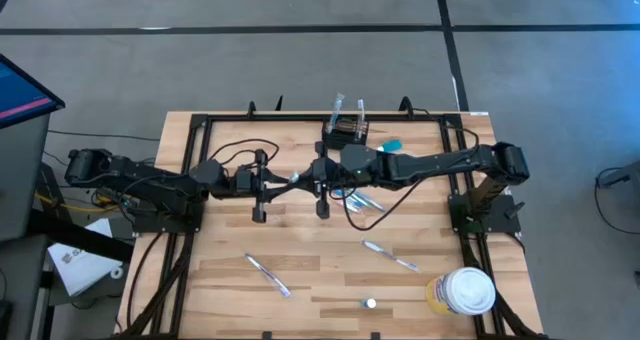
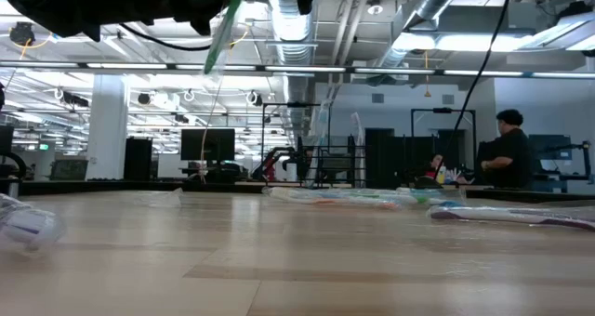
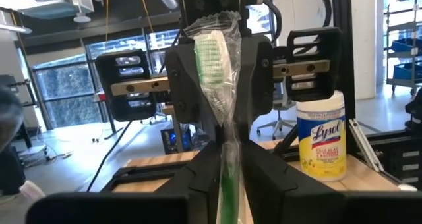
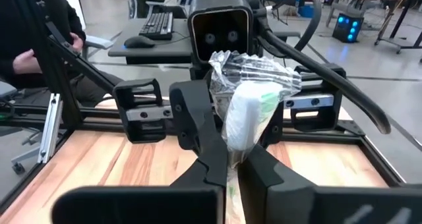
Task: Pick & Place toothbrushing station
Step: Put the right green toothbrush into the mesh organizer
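- Station (image 1: 346,133) sits at upper centre of the high view, two wrapped brushes standing in it; more lie loose at lower centre.
- Judged partway: a wrapped toothbrush (image 3: 221,118) is mid-handover, not yet placed.
- Left gripper (image 1: 296,177) and right gripper (image 1: 322,175) meet at frame centre, arms level, right clamped on that toothbrush, left opening to let it go.

"Lysol" on yellow wipes canister (image 3: 321,138).

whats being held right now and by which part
A wrapped green toothbrush, passed between arms: right gripper shut on one end, left gripper around its handle.
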You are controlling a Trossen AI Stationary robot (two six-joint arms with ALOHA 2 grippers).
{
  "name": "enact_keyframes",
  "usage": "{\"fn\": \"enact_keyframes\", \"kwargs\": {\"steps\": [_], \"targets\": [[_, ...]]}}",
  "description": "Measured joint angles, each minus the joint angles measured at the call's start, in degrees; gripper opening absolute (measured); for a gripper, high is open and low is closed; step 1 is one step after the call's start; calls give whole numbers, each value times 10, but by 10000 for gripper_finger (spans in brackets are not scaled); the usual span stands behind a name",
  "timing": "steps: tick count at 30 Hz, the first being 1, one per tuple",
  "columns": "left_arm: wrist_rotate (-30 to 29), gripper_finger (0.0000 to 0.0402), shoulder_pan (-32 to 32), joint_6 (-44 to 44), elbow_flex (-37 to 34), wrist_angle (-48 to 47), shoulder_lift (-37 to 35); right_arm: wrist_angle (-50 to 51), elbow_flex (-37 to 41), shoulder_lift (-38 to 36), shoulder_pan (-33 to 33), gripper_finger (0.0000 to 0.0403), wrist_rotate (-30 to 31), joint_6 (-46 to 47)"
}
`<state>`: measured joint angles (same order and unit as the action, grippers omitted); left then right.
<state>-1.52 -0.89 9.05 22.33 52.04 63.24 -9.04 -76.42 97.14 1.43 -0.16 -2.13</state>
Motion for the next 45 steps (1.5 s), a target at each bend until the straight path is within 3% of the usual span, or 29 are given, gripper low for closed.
{"fn": "enact_keyframes", "kwargs": {"steps": [29,35,45], "targets": [[-25,63,0,-8,0,-11,-1,200,4,-101,-83,5,6,7],[-25,63,0,-10,0,-12,-1,206,68,-162,-109,5,48,22],[-25,63,0,-10,0,-15,-1,189,169,-255,-187,5,67,43]]}}
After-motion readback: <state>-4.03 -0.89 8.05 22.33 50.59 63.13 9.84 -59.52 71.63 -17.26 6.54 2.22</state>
